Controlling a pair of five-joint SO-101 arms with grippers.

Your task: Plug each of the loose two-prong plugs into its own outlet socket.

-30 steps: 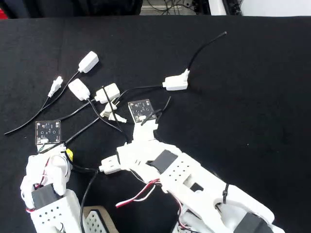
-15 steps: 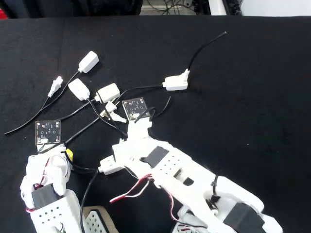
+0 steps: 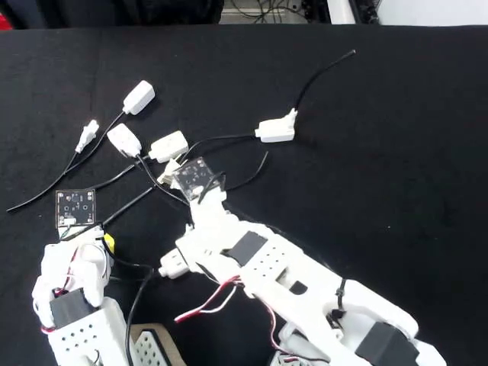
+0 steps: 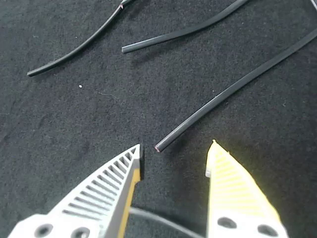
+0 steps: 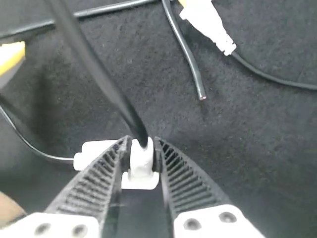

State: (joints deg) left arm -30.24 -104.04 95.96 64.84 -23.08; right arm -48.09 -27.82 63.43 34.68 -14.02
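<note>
Right arm stretches out on a diagonal from the near right, its claw pinched tight on a white plug. Left arm sits tucked at near left, claw half open.

**Arm bodies, seen from above and from each wrist.** You are looking at two white plastic arms.

- **Left arm:** The left arm is wearing a black patch on its shell. A grid of small holes is showing below the patch, and a thin red wire is looping near the wrist.
- **Right arm:** The right arm is wearing a black rectangle, a dotted grid and a black cable tie. A red-and-white wire pair is curling out from beneath it.
- **Left gripper:** The left gripper is showing one white finger and one yellow finger. Both are triangular with slanted ribs, and round screw holes are showing at their bases.
- **Right gripper:** The right gripper is showing two ribbed fingers of the same shape.
</note>
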